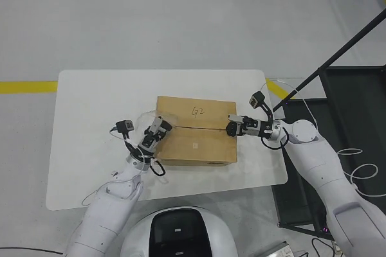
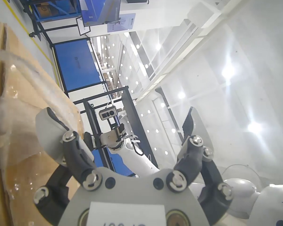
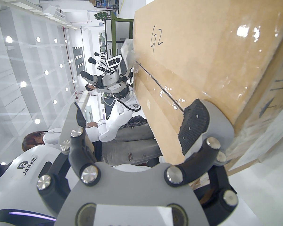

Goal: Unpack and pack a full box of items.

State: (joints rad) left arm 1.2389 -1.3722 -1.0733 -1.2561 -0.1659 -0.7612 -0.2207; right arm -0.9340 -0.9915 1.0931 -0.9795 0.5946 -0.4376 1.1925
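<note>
A closed cardboard box (image 1: pixel 196 130) marked on its top lies in the middle of the white table (image 1: pixel 90 128), with its centre seam taped. My left gripper (image 1: pixel 156 132) is at the box's left end, open, one finger (image 2: pixel 49 128) above the cardboard (image 2: pixel 26 99). A loose strip of clear tape (image 2: pixel 16 59) lifts off the box there. My right gripper (image 1: pixel 233 127) is at the right end of the seam, open. Its ridged pad (image 3: pixel 194 123) rests on the box top (image 3: pixel 202 48) by the edge, the other finger (image 3: pixel 73 121) apart in the air.
A black metal rack (image 1: pixel 354 115) stands close to the table's right side, behind my right arm. A yellow line (image 1: pixel 19 87) runs along the floor at the left. Bare table surrounds the box on the left and far sides.
</note>
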